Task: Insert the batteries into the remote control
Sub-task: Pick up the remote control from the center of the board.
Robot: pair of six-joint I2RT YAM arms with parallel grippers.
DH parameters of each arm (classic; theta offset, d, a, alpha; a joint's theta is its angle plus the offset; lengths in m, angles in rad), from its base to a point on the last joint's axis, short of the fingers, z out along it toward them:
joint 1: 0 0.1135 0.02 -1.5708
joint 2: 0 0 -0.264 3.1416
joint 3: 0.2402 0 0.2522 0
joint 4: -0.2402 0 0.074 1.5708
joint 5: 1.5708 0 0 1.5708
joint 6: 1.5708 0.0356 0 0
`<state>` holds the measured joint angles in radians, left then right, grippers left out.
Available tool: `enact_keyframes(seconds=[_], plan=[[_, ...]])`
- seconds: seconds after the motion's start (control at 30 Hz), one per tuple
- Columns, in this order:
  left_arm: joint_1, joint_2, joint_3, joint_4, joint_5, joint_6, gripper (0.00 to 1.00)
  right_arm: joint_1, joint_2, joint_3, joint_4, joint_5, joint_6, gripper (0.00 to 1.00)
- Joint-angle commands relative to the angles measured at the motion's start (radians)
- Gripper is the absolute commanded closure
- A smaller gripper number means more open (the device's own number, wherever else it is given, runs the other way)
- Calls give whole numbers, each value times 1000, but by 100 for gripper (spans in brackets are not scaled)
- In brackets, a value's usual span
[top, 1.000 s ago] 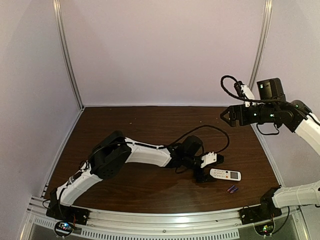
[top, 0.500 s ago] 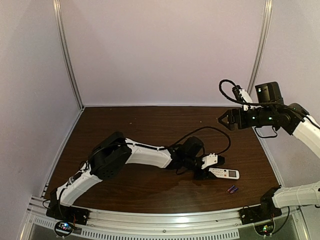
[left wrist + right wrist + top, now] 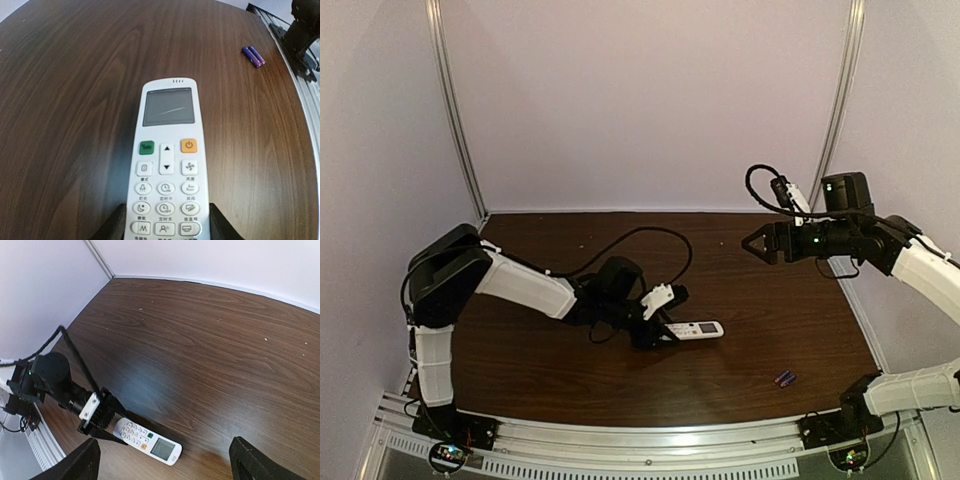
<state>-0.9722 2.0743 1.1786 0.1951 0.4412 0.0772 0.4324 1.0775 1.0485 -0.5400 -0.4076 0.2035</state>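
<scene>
Gripping remote control (image 3: 165,165), batteries (image 3: 253,55) side by side

A robotics lab booth: plain pale walls (image 3: 650,100), aluminium corner rails (image 3: 458,110), dark wood-grain table (image 3: 550,370).

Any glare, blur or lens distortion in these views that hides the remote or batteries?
Left wrist: remote sharp, a faint glare streak on its display; table edge bows from the lens. Right wrist: soft sheen on the table. Top external: batteries tiny, slightly soft.
</scene>
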Motion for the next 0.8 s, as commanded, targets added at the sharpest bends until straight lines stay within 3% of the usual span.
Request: enact_keyframes(seconds=[0.0, 0.17, 0.57, 0.77], plan=[[69, -153, -103, 71, 99, -168, 76, -3, -3, -45, 92, -154, -67, 11], [100, -289, -136, 0, 202, -220, 78, 32, -51, -118, 129, -224, -157, 14], [181, -438, -22, -404, 475, -245, 79, 328, -164, -137, 84, -60, -360, 22], [181, -469, -17, -436, 583, -292, 80, 459, -115, -74, 13, 6, -396, 25]])
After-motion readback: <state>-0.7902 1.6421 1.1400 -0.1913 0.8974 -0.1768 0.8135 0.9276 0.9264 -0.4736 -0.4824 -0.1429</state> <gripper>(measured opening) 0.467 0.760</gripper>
